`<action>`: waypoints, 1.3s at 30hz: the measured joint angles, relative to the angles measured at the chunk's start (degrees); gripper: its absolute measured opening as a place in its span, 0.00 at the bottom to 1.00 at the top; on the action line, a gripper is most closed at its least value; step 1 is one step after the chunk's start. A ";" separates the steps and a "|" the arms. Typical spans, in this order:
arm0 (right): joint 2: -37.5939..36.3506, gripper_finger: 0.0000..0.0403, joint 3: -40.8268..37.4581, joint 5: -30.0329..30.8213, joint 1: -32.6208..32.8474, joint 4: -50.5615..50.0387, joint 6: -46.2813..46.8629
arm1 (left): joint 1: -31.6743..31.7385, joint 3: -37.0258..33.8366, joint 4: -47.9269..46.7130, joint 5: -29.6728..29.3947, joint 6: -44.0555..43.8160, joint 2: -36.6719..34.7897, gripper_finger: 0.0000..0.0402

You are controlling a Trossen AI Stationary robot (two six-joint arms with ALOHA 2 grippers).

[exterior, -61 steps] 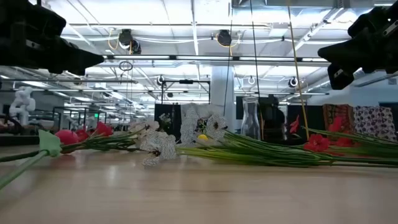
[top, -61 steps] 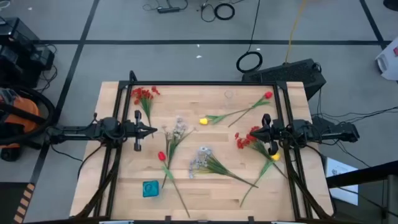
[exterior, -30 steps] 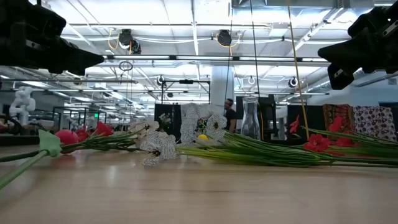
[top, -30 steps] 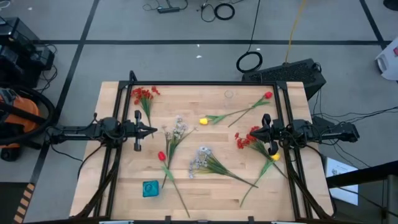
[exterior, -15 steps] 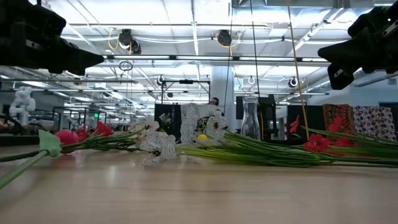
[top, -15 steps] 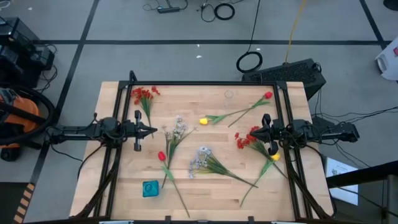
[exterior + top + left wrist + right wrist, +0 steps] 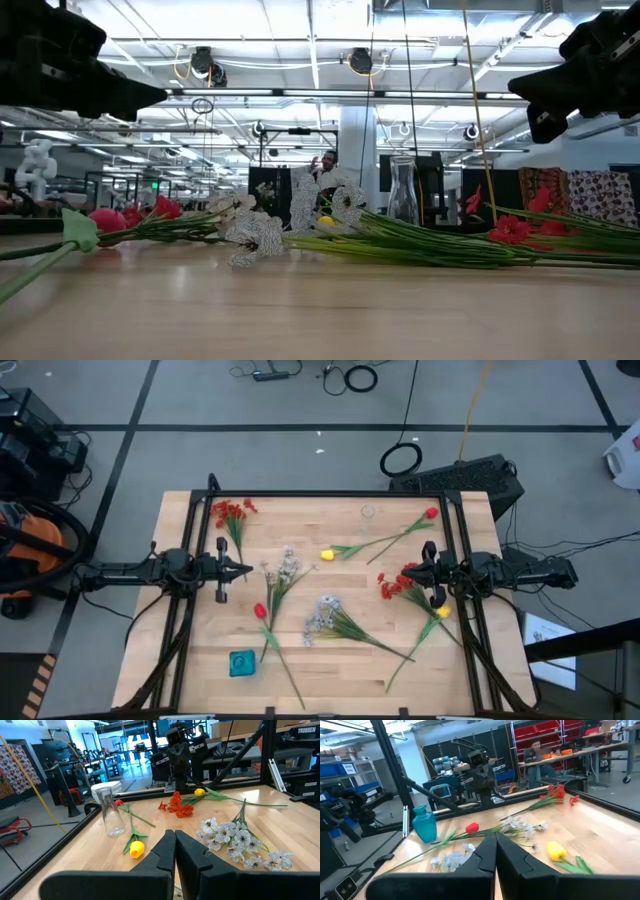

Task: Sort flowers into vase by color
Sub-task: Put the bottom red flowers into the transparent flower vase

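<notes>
High view: flowers [image 7: 330, 615] strewn across table [image 7: 190, 680]

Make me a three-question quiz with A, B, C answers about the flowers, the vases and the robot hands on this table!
1. Where is the blue vase?
A. near edge, left arm's side
B. far edge, right arm's side
C. dead centre

2. How many yellow tulip buds lie on the table?
A. none
B. two
C. five

3. How are the two robot hands?
A. both wide open
B. both shut, holding nothing
C. each gripping a flower

Answers: 1 A, the high view shows it low on the left side. 2 B, one bud lies mid-table and one by the right hand. 3 B, the left hand and the right one have their fingers together, with no stem between them.
</notes>
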 joint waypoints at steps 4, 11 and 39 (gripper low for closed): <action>0.00 0.00 0.00 0.00 0.00 0.00 0.00 | 0.00 -0.01 0.00 0.00 -0.01 0.00 0.03; 0.00 0.00 0.00 0.07 0.00 0.00 -0.33 | 0.00 -0.02 0.00 0.00 0.01 0.00 0.03; 42.42 0.00 42.79 17.61 0.01 -50.20 21.95 | 0.00 -0.02 -0.02 0.00 -0.01 0.00 0.03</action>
